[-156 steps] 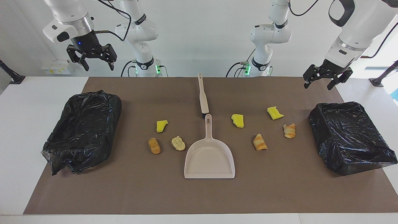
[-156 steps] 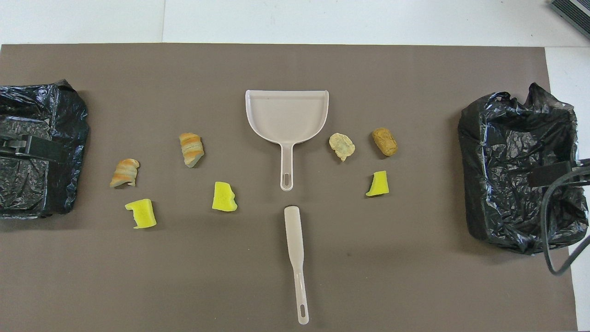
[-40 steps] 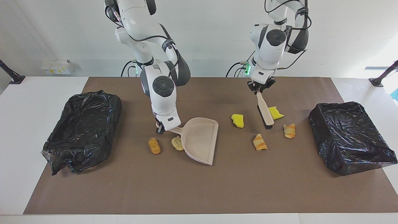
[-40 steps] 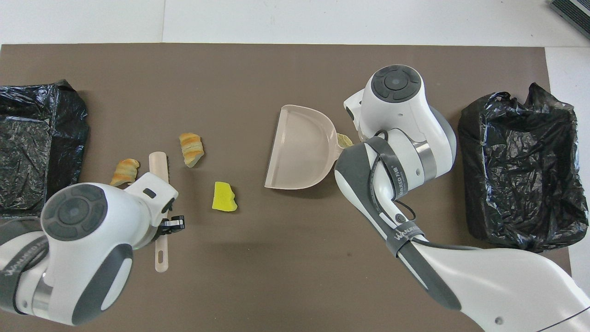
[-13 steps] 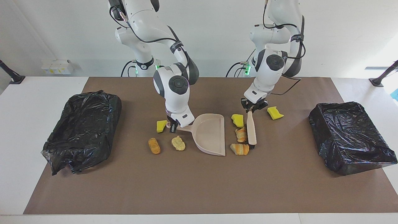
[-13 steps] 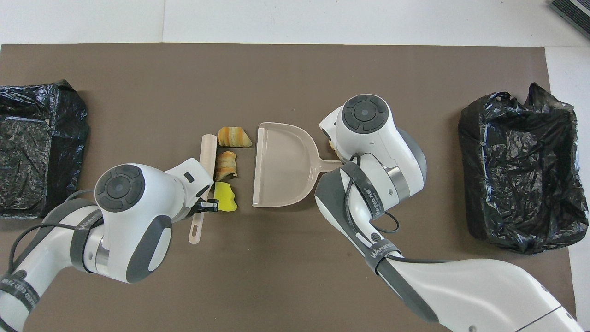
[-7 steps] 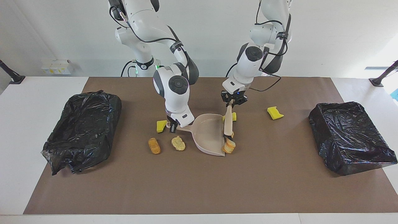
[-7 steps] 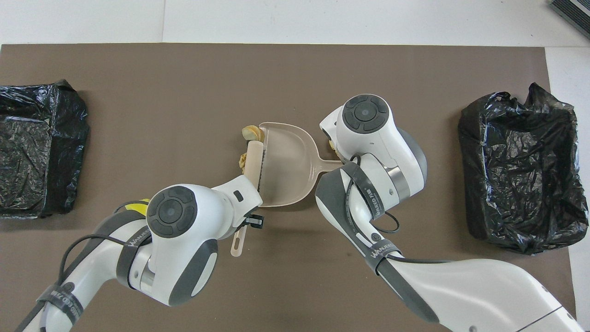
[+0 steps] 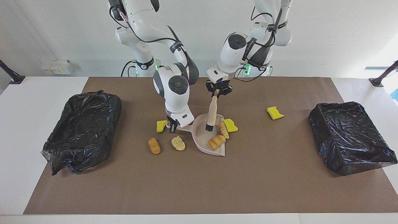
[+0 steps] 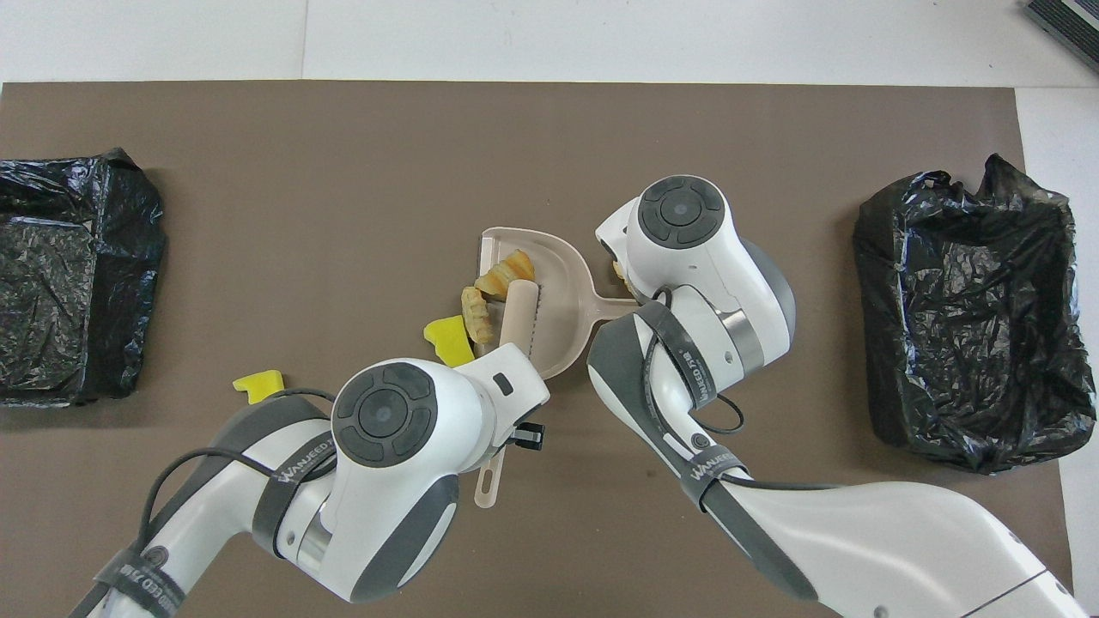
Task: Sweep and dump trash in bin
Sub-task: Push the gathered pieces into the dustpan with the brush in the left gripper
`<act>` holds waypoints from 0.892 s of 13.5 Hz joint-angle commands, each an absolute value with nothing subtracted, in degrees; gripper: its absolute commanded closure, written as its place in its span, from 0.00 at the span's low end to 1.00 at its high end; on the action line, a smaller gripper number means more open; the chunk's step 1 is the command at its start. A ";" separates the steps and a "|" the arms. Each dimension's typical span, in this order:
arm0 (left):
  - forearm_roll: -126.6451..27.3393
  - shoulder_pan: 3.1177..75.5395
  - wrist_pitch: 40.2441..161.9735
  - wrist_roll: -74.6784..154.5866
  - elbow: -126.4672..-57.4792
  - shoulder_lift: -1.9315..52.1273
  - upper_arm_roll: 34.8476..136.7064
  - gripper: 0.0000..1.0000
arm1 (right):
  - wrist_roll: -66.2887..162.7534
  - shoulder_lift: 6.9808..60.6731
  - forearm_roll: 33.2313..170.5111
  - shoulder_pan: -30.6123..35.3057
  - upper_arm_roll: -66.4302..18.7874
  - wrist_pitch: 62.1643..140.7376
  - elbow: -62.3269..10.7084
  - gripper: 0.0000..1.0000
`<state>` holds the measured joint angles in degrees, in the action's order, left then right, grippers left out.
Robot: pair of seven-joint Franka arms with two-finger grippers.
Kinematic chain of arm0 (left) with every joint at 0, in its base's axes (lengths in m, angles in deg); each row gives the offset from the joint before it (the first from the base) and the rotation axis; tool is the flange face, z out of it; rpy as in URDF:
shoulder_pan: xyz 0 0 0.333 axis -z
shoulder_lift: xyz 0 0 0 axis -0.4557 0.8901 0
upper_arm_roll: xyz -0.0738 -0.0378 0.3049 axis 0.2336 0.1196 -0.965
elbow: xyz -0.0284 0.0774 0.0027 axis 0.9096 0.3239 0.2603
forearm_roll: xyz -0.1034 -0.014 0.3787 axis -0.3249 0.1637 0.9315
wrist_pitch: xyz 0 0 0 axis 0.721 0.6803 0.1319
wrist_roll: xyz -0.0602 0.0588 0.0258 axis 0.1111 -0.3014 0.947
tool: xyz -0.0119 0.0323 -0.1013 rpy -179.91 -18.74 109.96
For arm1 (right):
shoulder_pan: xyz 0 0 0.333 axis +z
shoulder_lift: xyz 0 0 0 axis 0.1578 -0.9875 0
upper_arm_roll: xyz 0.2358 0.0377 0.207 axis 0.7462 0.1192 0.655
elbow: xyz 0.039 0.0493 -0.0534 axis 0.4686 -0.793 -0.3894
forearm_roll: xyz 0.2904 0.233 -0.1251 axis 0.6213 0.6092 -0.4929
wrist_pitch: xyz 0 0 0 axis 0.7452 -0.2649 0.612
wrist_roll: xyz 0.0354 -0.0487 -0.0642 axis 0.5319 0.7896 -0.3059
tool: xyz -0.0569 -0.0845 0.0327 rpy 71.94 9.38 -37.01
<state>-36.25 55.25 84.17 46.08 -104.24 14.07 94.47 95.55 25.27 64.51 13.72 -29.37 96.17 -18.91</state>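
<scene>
left gripper (image 9: 217, 94) clenched on brush (image 9: 211, 115) handle, bristles inside dustpan (image 9: 203, 134); right gripper (image 9: 172, 127) clamped on dustpan handle, pan resting on table (image 9: 199, 186).

two bread pieces (image 9: 217, 140) in dustpan (image 9: 202, 137) | sponge chunk (image 9: 230, 125) touching dustpan's rim | bins (image 9: 348, 137) at table ends

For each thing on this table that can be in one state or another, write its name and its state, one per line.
Dustpan: tilted, handle gripped by right gripper.
Brush: held by left gripper, bristles inside the pan.
Two striped bread pieces: at the pan's mouth.
Yellow sponge chunk: just outside the pan's lip.
Both bag-lined bins: open.
</scene>
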 commanded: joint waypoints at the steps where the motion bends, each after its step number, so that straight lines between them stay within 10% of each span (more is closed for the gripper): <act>1: -35.77 51.83 77.52 51.65 -102.48 11.10 94.00 1.00 | 94.29 26.67 63.55 13.07 -29.00 96.18 -20.76 1.00; 12: -23.55 34.86 56.78 74.16 -107.12 5.29 94.09 1.00 | 96.83 26.67 63.55 12.63 -29.00 97.06 -20.93 1.00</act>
